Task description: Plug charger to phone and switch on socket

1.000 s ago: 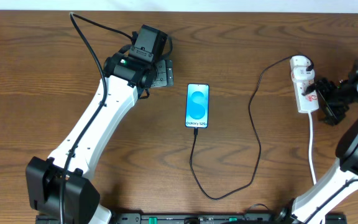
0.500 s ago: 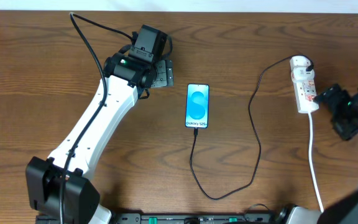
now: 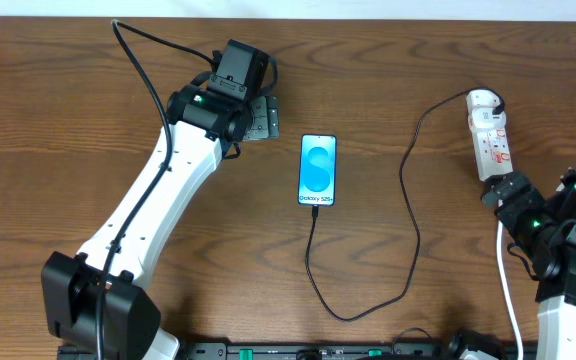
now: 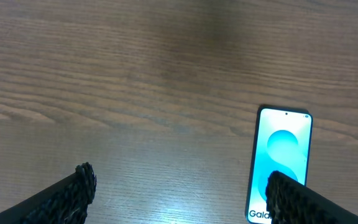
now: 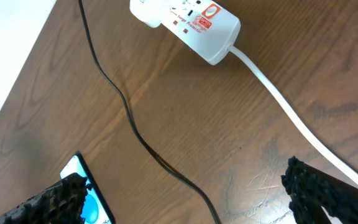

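Note:
The phone [image 3: 317, 170] lies flat at mid-table, its blue screen lit; it also shows in the left wrist view [image 4: 281, 158] and the right wrist view [image 5: 91, 200]. The black charger cable [image 3: 409, 215] runs from the socket's far end, loops toward the table's front and ends at the phone's bottom edge. The white socket [image 3: 491, 135] lies at the right, seen close up as a rounded strip [image 5: 188, 22]. My left gripper [image 3: 260, 118] stands open just left of the phone, holding nothing [image 4: 182, 190]. My right gripper [image 3: 500, 190] is open just in front of the socket, over bare wood [image 5: 185, 193].
The socket's thick white cord [image 3: 504, 260] runs toward the table's front edge, under my right arm, and crosses the right wrist view [image 5: 291, 118]. The charger cable [image 5: 129, 118] snakes across the wood between socket and phone.
My right arm has drawn back from beside the socket toward the table's front, its gripper now just below the strip's rounded end. The left arm, phone and cable have not moved.

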`<act>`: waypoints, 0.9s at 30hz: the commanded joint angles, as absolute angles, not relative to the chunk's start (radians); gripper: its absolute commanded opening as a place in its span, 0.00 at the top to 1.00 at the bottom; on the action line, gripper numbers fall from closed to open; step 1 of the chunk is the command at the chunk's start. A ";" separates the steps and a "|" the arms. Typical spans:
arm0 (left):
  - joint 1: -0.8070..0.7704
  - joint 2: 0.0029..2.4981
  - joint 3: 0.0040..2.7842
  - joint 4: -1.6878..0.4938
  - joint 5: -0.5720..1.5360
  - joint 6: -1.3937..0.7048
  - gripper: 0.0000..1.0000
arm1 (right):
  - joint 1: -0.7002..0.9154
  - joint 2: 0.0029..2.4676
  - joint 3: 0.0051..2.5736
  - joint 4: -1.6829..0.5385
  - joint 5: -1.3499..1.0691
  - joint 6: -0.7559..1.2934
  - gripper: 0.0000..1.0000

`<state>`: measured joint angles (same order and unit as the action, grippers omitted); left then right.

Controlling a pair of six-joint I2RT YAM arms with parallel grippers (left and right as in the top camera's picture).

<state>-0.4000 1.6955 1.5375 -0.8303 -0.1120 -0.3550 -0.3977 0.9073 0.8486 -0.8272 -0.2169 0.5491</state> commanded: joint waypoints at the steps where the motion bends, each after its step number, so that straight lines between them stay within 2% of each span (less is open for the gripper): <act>1: -0.398 1.700 1.544 -0.833 -0.132 -0.360 0.11 | -0.391 0.896 0.838 -0.833 -0.216 0.572 0.01; 27: -0.398 1.700 1.544 -0.833 -0.132 -0.360 0.11 | -0.390 0.910 0.822 -0.840 -0.171 0.525 0.01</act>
